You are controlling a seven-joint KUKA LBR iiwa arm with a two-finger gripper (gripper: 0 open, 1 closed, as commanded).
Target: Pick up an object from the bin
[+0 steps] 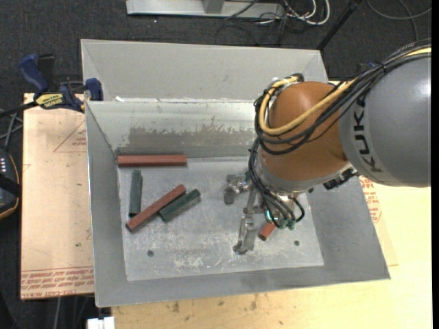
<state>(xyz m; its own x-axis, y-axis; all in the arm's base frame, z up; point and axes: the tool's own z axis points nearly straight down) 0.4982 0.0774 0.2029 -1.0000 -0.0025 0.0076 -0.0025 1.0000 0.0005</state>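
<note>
My gripper (241, 246) hangs low over the bin floor at the front, right of the middle, beneath the orange wrist cover. A small red-orange block (266, 231) lies or hangs just to its right, partly hidden by cables; whether it is held is unclear. The nearest other pieces lie to the left: a short dark green stick (180, 205) and a long red-brown stick (156, 208), side by side and slanted.
Further left a thin dark green stick (136, 192) lies nearly lengthwise. A long red bar (151, 160) rests along the foot of the bin's back wall. The arm and its cables cover part of the bin's right half.
</note>
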